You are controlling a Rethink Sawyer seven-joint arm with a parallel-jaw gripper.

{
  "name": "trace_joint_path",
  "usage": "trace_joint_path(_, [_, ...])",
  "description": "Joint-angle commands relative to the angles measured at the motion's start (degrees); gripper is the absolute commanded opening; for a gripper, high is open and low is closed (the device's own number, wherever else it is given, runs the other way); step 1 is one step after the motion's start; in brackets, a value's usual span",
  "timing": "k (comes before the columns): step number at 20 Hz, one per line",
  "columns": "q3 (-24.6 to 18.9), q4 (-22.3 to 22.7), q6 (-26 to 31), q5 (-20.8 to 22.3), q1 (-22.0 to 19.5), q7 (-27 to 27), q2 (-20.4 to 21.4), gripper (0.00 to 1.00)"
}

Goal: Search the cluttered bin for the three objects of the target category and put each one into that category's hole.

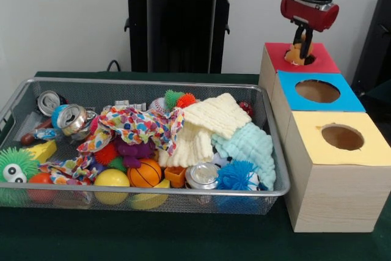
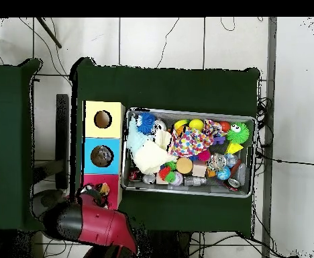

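Observation:
The silver wire-mesh bin [image 1: 122, 193] sits on the green table, full of mixed items; it also shows in the overhead view [image 2: 186, 111]. Three wooden boxes stand beside it, with a red top [image 1: 327, 63], a blue top [image 1: 349, 99] and a yellow top [image 1: 317, 146], each with a round hole. My gripper [image 1: 302, 46] hangs over the red box's hole, shut on a small orange-yellow object [image 1: 296, 55] that sits at the hole's mouth. In the overhead view the arm covers most of the red box [image 2: 100, 185].
The bin holds drink cans [image 1: 72, 118] [image 1: 201, 175], a small basketball [image 1: 145, 173], a yellow ball [image 1: 111, 178], a cream cloth [image 1: 208, 123], a mint cloth [image 1: 250, 148], a spotted cloth [image 1: 137, 125], a green fuzzy toy [image 1: 17, 166] and a blue spiky ball [image 1: 237, 175].

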State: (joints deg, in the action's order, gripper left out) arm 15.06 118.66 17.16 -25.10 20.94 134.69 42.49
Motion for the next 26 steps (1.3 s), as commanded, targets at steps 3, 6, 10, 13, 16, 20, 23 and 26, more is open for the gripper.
trace_joint_path(3, [-1.0,-6.3,2.6,-3.9,0.8,14.0,-6.0,0.0])
trace_joint_path(6, [-0.4,-6.7,3.4,-4.4,1.8,14.6,-6.1,0.0])
trace_joint_path(10, [0.1,-7.4,3.7,-4.9,2.2,14.6,-6.7,0.0])
trace_joint_path(13, [-0.4,-7.3,2.5,-5.3,1.9,14.0,-7.3,0.0])
trace_joint_path(16, [0.1,-7.7,2.1,-4.2,1.5,11.9,-8.0,0.0])
trace_joint_path(20, [4.4,-9.7,2.6,-3.2,4.8,12.7,-10.0,1.0])
trace_joint_path(23, [1.6,-8.8,1.4,-3.4,2.2,10.9,-9.7,1.0])
trace_joint_path(26, [0.6,-8.0,-0.4,-4.3,1.5,11.3,-9.6,1.0])
